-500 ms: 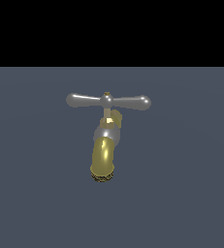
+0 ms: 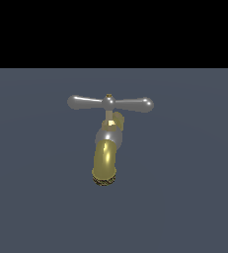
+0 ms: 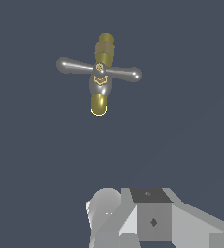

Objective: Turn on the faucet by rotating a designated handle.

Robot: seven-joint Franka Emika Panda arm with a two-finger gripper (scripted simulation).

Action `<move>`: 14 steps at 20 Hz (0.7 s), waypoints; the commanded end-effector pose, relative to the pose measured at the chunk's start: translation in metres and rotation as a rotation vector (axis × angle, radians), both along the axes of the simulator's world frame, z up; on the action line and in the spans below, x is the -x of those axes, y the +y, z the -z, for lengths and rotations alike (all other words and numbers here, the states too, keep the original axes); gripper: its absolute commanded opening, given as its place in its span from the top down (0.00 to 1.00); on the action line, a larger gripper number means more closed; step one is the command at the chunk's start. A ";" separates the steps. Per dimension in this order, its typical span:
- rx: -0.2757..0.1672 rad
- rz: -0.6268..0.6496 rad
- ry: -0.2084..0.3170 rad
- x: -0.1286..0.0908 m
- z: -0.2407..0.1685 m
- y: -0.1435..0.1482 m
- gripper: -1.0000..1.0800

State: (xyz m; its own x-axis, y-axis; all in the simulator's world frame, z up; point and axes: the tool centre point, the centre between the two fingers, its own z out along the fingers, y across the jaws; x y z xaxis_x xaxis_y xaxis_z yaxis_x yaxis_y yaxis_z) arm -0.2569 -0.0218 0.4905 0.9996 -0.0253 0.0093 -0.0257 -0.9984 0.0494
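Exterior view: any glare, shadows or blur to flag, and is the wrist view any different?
Exterior view: sharp, bright highlights on the handle and brass spout, no cast shadow, black band on top. Wrist view: crisp too, glints on the handle.

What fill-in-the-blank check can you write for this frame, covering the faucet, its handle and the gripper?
1. The spout of the faucet is coloured ____.
2. The handle is a silver crossbar with ____ arms ending in rounded bulbs.
3. In the exterior view the arm is ____.
4. In the wrist view the gripper is ____ the handle, not touching it.

Missing words: golden; two; absent; apart from
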 end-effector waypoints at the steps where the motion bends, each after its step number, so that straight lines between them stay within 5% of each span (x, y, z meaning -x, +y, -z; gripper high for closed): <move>1: 0.006 -0.005 0.000 0.001 -0.002 -0.001 1.00; 14: -0.008 0.076 -0.004 -0.018 0.005 0.003 1.00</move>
